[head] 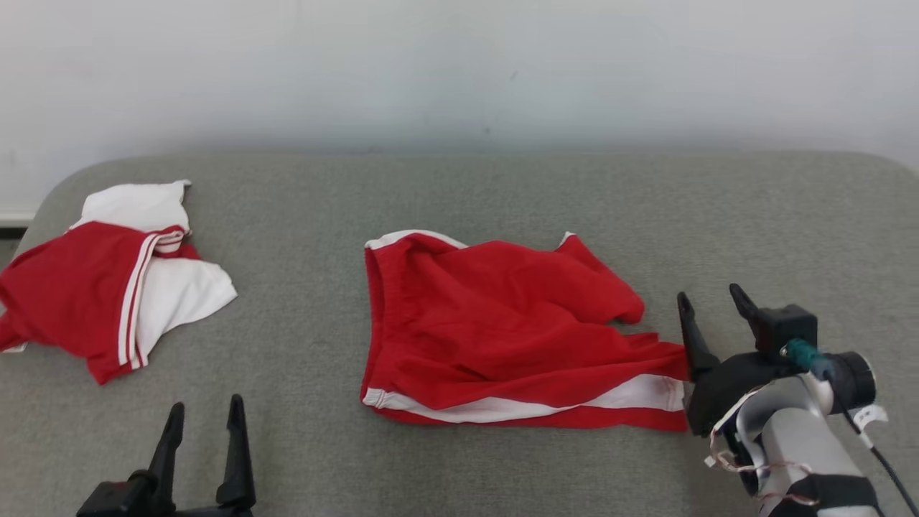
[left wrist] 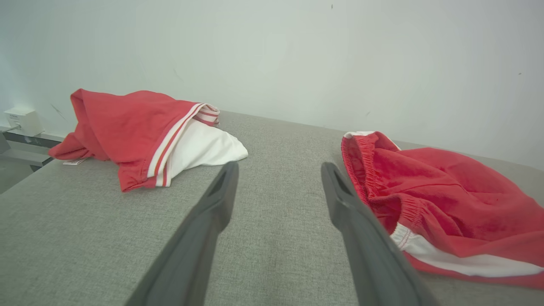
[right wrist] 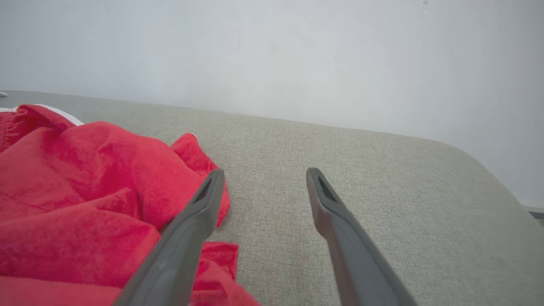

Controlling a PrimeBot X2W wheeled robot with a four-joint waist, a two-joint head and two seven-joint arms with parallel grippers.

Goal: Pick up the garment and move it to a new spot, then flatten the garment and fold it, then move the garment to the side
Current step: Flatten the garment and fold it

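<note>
In the head view, the red shorts (head: pixel 502 330) lie rumpled on the grey surface (head: pixel 502 187) in the middle of the frame. Their long axis runs from left to right: the waistband (head: pixel 375 316) is at the left end and the leg hem (head: pixel 675 388) at the lower right. Your right tool (head: pixel 709 294) stands at the right of the frame, just beside that hem, with its fingers spread and nothing between them. Whether its nearer finger touches the cloth, I cannot tell. Your left tool (head: pixel 206 406) is at the lower left, also spread and empty, and it is apart from the waistband. A second red and white garment (head: pixel 108 294) lies at the far left, well apart from the shorts.

In the left wrist view, the shorts are at the right of the frame, with the gathered waistband just beside the right finger. Bare surface shows between the two fingers, and the other garment is at the upper left.

In the right wrist view, the red cloth is at the lower left of the frame, and the left finger stands in front of its edge. Between the fingers you see bare surface, so the shorts lie to the left of this tool, not inside it.

I judge that the right arm is the nearer one. To take the hem, it would have to shift toward the left of its own view.
</note>
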